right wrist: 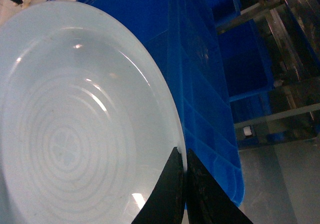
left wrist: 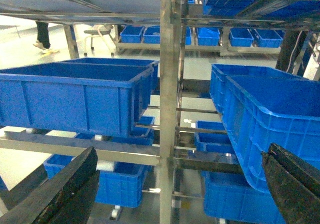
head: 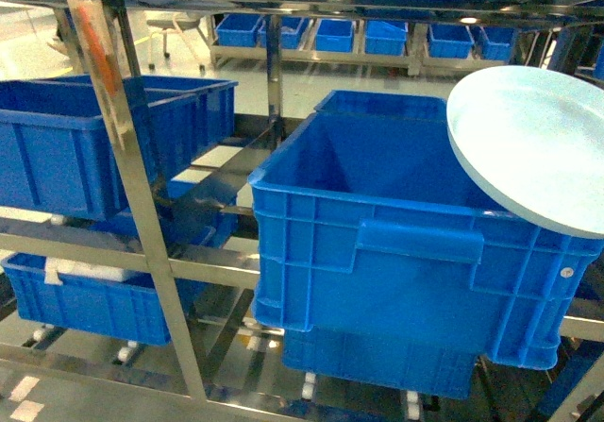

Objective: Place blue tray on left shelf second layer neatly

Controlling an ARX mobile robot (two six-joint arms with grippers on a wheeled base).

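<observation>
Pinched only at its rim between the nearly closed right jaws [right wrist: 181, 184], the blue tray [head: 533, 143] hangs tilted over the big blue crate [head: 396, 243] and may slip or swing, while the left jaws [left wrist: 180, 184] gape empty.

Bright, even overhead light, bluish cast in all views; floor beyond the racks washes out near white. Glare streaks on the steel shelf posts [head: 113, 139] and small highlights on the glossy blue tray [right wrist: 75, 134]. Head view soft and slightly blurred; left gripper fingers [left wrist: 65, 194] close to the lens, dark and unfocused.
</observation>
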